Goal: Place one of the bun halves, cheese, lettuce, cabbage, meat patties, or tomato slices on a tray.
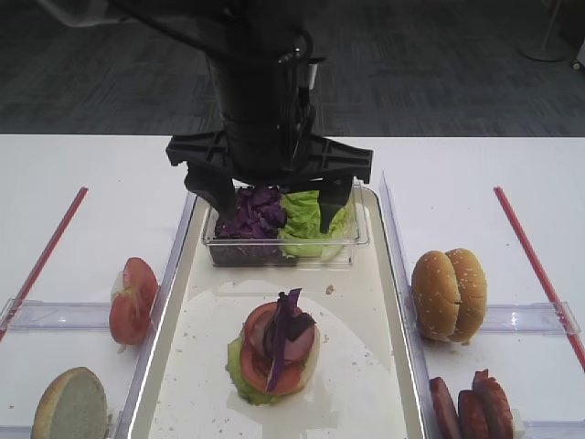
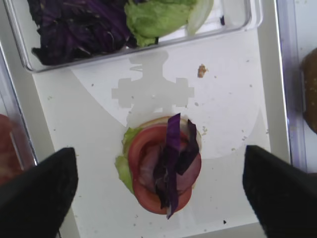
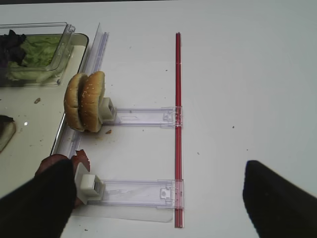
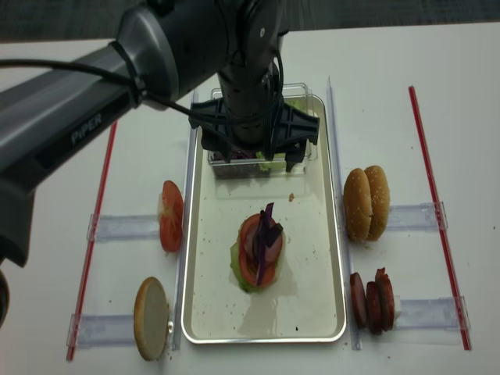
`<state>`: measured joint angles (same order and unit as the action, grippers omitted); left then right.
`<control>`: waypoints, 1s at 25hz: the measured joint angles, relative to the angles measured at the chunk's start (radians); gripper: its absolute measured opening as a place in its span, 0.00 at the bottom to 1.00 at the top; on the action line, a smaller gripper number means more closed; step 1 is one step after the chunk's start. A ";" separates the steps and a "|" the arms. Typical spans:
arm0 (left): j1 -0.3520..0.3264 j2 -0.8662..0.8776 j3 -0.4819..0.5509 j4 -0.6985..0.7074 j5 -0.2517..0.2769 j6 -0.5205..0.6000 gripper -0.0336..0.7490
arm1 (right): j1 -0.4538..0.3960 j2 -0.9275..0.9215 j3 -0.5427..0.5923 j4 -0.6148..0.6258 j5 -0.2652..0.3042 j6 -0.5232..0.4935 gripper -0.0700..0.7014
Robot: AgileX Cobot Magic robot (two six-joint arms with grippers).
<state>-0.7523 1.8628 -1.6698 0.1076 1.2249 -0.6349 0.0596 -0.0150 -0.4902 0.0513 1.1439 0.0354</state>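
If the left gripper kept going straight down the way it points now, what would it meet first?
Probably the stack on the tray: the open left gripper points down over it, purple cabbage strip uppermost. Height above it is unclear.

Clear tub (image 1: 283,247) partly hidden in both high views by the left gripper (image 1: 271,194); its cabbage (image 1: 259,215) and lettuce (image 1: 306,219) only partly seen. Meat patties (image 1: 471,407) and lone bun half (image 1: 71,407) cut by the lower edge. In the right wrist view, right gripper fingers (image 3: 37,206) blurred, patties mostly covered
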 joint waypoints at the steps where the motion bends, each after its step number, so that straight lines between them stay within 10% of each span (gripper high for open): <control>1: 0.004 0.000 -0.011 0.002 0.000 0.008 0.84 | 0.000 0.000 0.000 0.000 0.000 0.000 0.99; 25: 0.123 0.000 -0.080 0.010 0.008 0.095 0.84 | 0.000 0.000 0.000 0.000 0.000 0.000 0.99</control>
<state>-0.6295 1.8628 -1.7499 0.1177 1.2328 -0.5396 0.0596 -0.0150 -0.4902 0.0513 1.1439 0.0354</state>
